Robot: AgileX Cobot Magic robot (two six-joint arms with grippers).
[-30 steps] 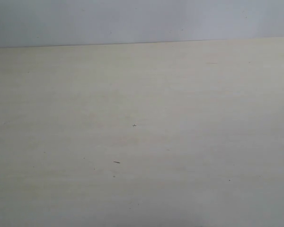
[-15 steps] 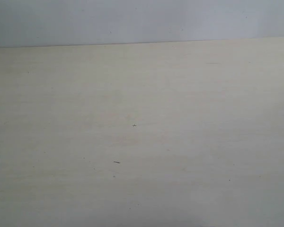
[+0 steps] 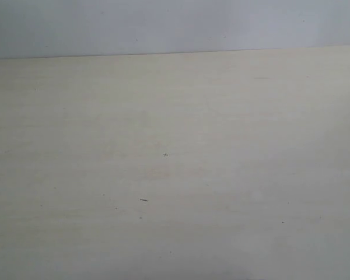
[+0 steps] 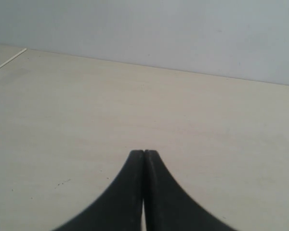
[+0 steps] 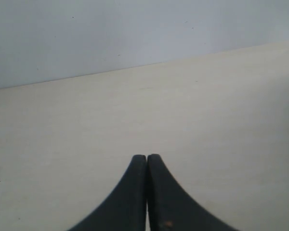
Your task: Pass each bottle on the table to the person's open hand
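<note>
Table [image 3: 233, 175]: bare ahead of both grippers; no bottle, no person's hand visible. Left gripper [image 4: 143, 153], right gripper [image 5: 147, 157]: jaws together, empty. Step: probably idle; next, locate a bottle.

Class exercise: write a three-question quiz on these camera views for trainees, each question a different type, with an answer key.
1. True or false: in the exterior view, a bottle stands on the table.
2. Multiple choice: the left end effector is A) wide open, B) shut with nothing between its jaws, C) shut on a cap.
3. Fill the gap: in its wrist view, the right end effector is ____.
Key: 1 false; 2 B; 3 shut.
</note>
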